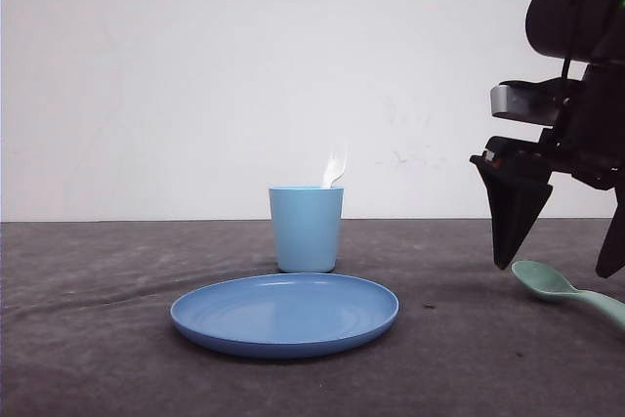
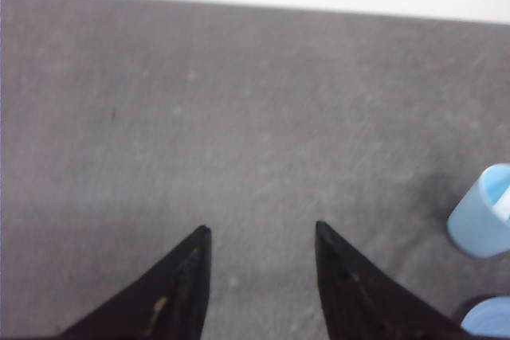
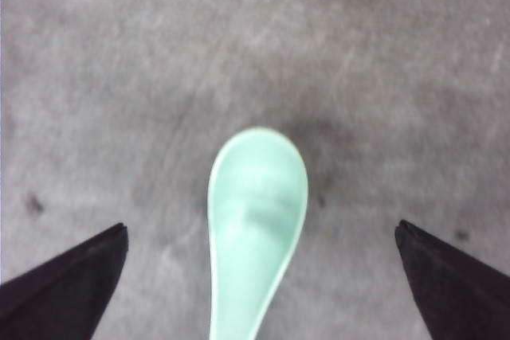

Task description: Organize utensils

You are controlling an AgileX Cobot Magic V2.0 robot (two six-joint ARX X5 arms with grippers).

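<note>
Plate: round, smooth blue, nearest on the grey matte surface.
Spoon: mint plastic, oval bowl, lying right of the plate; still to be stowed.
My right end effector: released, fingers wide astride the spoon.
My left end effector: released, holding nothing.
Cup: pale blue tumbler behind the plate.
Fork: white plastic, already standing in the cup.

No readable text, labels, brands or numbers showing anywhere: cup, plate, spoon, fork and bench are all showing up unmarked.
</note>
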